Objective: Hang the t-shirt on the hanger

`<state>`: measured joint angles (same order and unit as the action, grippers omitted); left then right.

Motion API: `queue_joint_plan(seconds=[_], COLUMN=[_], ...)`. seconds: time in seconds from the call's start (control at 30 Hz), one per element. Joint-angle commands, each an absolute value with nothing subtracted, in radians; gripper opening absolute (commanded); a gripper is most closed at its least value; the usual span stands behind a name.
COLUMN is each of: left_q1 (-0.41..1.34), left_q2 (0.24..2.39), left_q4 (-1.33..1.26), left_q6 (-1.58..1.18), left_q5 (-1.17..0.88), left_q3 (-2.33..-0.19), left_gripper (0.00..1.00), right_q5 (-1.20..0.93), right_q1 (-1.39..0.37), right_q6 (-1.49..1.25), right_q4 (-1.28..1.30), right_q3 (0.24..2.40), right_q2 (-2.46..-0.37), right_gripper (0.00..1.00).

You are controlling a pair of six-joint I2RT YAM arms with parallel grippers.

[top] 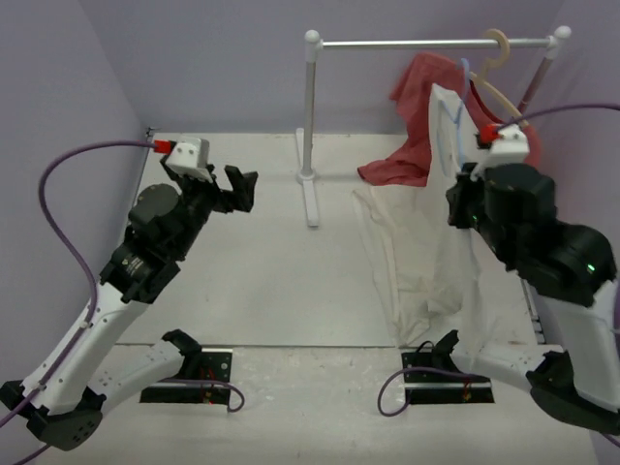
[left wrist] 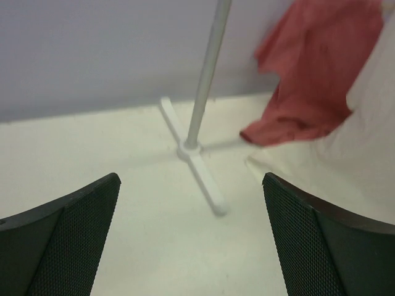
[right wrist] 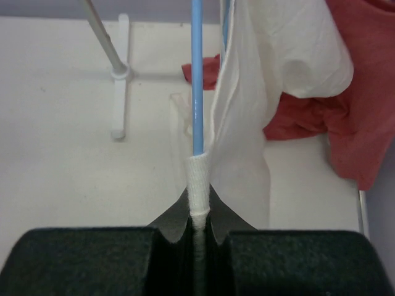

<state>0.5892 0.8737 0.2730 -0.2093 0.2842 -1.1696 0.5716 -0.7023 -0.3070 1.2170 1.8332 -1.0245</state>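
White desk [top: 262, 281], lilac walls [top: 213, 68]: near its right edge the right gripper [right wrist: 199, 216] is clamped on the taped end of the hanger [right wrist: 197, 74], the t-shirt [right wrist: 290, 49] draped against the wire and trailing onto the desk. Near the far-left corner the left gripper [left wrist: 191, 246] gapes (holding nothing). Shirt seems only partly on, shoulders unseated; no writing is readable.

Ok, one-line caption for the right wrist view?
Right gripper shut on the blue hanger, white t-shirt hanging beside it, red shirt behind.
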Motion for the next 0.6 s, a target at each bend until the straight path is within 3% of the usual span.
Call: queue_joint_plan(seconds=[0.0, 0.23, 0.4, 0.57], left_q1=[0.584, 0.585, 0.585, 0.584], left_q2=[0.827, 0.641, 0.550, 0.538], left_q4=[0.426, 0.407, 0.377, 0.370], left_q6=[-0.256, -0.259, -0.267, -0.265], left_q5=[0.150, 0.151, 0.187, 0.169], left_q3=[-1.037, -0.768, -0.676, -0.666], left_gripper=[1.00, 1.00, 1.00, 1.00], right_q5=[0.369, 0.090, 0.007, 0.021], right_q1=[-0.559, -0.409, -0.397, -0.397], right_q6=[-0.290, -0.282, -0.330, -0.333], right_q4=[0.949, 0.920, 0.927, 0.873], right_q3=[1.869, 2.054, 2.276, 2.194], right_q2=[-1.168, -1.349, -1.423, -1.419], right_gripper=[0.00, 0.00, 0.00, 0.00])
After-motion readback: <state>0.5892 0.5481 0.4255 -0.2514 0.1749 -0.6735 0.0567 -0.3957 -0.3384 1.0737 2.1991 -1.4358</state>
